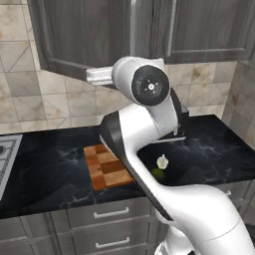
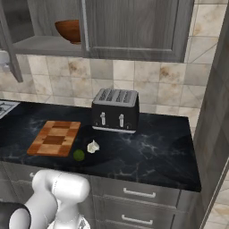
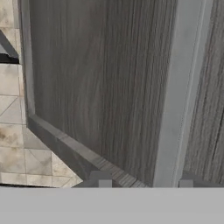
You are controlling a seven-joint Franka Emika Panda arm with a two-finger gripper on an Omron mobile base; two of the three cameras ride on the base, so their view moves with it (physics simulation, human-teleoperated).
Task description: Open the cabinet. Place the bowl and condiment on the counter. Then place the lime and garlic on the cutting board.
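The cabinet [image 2: 134, 27] hangs above the counter [image 2: 152, 147] with its left door [image 1: 84, 35] swung partly out. Inside on the shelf sits the bowl [image 2: 69, 29]. In the hand view my gripper [image 3: 142, 180] stands open against the door panel, its fingertips [image 3: 99, 179] apart on either side of the foot of the silver handle [image 3: 179, 96]. The cutting board [image 2: 54, 137] lies bare on the counter. Just right of it, side by side, rest the garlic [image 2: 93, 146] and the lime [image 2: 78, 154]. The condiment is out of view.
A black toaster [image 2: 115, 109] stands behind the garlic against the tiled wall. A stove corner [image 1: 6, 154] shows at the left end of the counter. Grey drawers [image 2: 138, 194] run below the counter's front edge. My arm [image 1: 149, 149] crosses in front of the board.
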